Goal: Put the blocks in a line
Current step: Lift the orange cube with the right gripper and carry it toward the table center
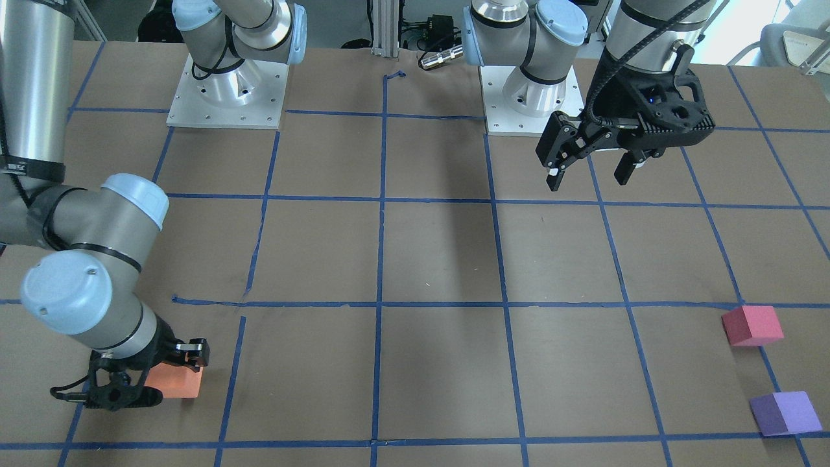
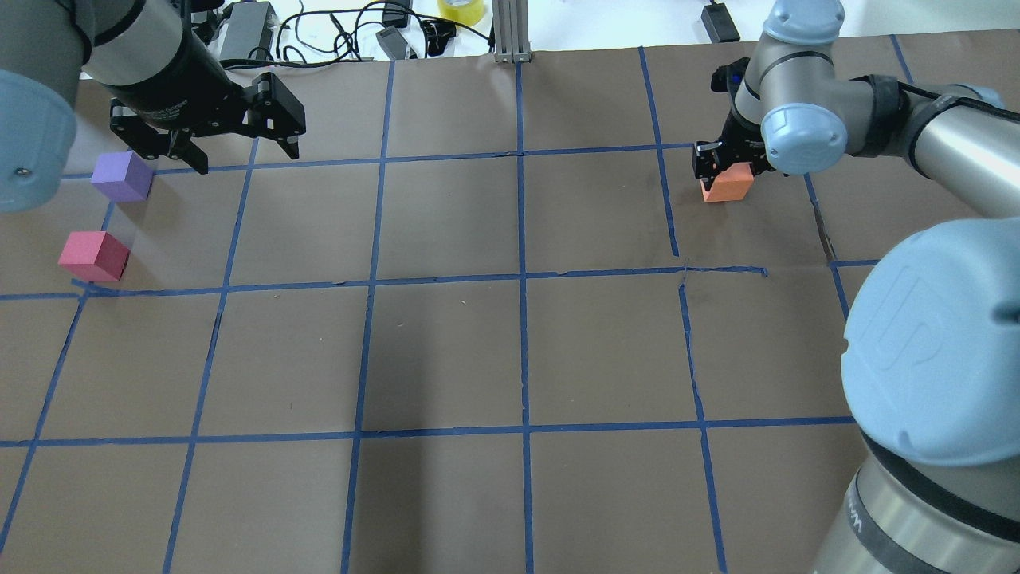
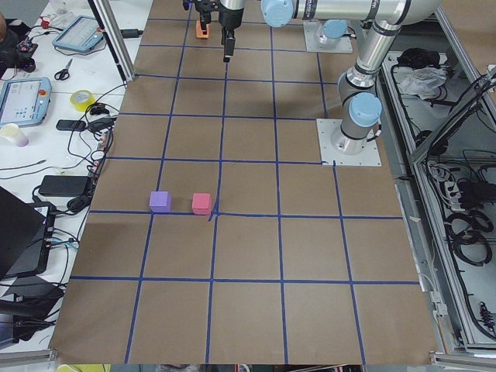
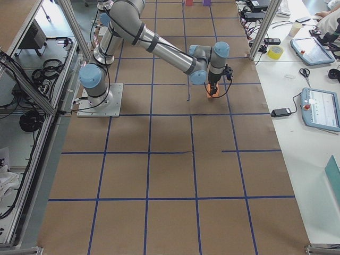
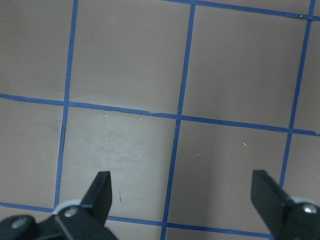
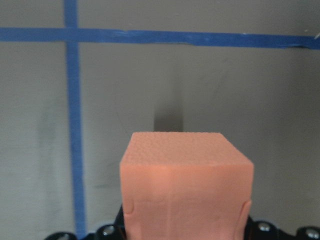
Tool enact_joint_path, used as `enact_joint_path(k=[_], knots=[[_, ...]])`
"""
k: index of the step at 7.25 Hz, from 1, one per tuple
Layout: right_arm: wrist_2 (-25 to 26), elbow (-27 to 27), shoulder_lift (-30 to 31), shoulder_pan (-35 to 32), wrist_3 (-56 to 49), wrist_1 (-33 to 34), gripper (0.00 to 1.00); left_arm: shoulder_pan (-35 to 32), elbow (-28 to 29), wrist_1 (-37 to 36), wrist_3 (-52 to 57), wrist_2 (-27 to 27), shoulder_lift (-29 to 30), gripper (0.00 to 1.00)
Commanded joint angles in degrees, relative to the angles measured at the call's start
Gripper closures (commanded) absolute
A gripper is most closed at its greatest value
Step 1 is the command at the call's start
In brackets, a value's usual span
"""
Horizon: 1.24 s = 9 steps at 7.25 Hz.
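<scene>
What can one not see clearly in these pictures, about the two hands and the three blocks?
- Underside of the orange block: hidden in every view, so lifted or resting on the table cannot be told.
- Pads of the right hand: the orange block covers them in the right wrist view, the right arm's joint in the overhead view.
- Red-pink block and purple block: tiny and cut by the top edge in the exterior right view.
</scene>
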<state>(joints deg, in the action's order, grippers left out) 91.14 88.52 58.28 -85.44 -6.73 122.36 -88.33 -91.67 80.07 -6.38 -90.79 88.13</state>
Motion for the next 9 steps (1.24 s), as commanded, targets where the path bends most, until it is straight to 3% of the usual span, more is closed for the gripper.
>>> enact_joint_path(k=[1, 3, 5, 9], knots=[[-0.3, 0.1, 4.3, -9.9, 11.8, -2.1, 1.00, 0.0, 0.0, 0.0, 0.0, 0.0, 0.0, 0.00], [-1.1, 0.0, 3.7, -21.6, 30.0, -1.5, 1.00, 0.0, 0.0, -0.1, 0.1, 0.0, 0.1, 0.00], [-1.0, -1.7, 0.8, -29.7, 41.9, -0.8, 1.00, 0.0, -0.1, -0.1, 0.1, -0.1, 0.0, 0.00], [-0.9, -6.4, -6.1, -31.8, 45.7, 2.4, 0.98, 0.0, -0.1, 0.0, 0.3, -0.1, -0.2, 0.00]])
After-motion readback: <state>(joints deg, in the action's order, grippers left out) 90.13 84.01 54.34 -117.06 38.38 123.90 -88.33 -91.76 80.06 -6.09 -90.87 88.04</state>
